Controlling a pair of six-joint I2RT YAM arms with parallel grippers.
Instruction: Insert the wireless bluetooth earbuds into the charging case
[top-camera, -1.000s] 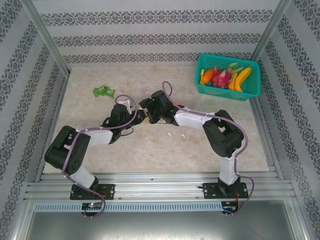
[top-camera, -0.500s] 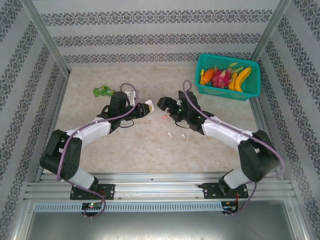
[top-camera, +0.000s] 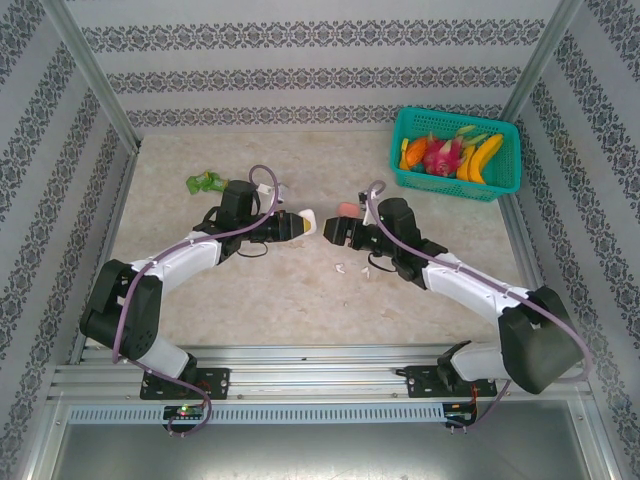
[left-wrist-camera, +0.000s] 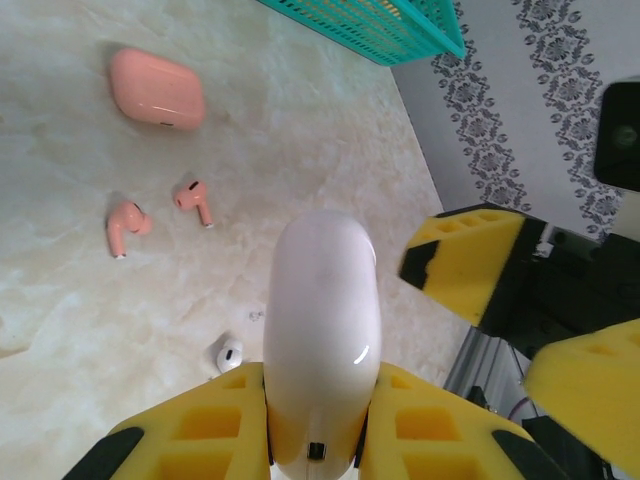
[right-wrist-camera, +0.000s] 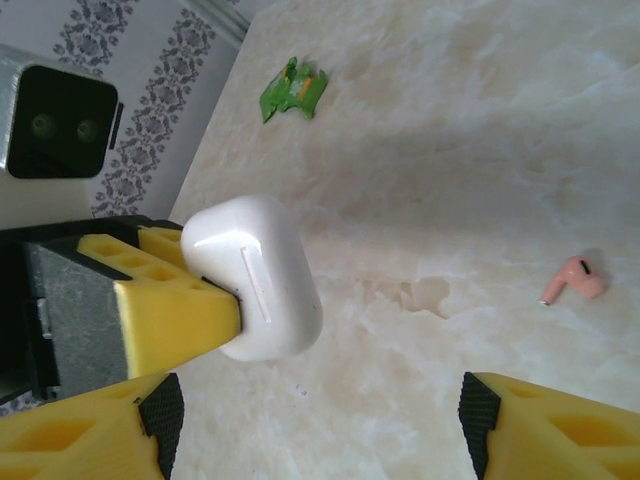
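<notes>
Earbuds lie loose on the table (top-camera: 280, 300): two pink earbuds (left-wrist-camera: 127, 225) sit side by side near the pink case (left-wrist-camera: 157, 88), and one white earbud (left-wrist-camera: 229, 354) rests closer to the left gripper (top-camera: 292, 224). The left gripper is clamped on the white charging case (left-wrist-camera: 320, 330) and holds it off the tabletop, free end toward the right gripper (top-camera: 332, 230). The right gripper's jaws stand wide apart and empty, just beside that free end.
</notes>
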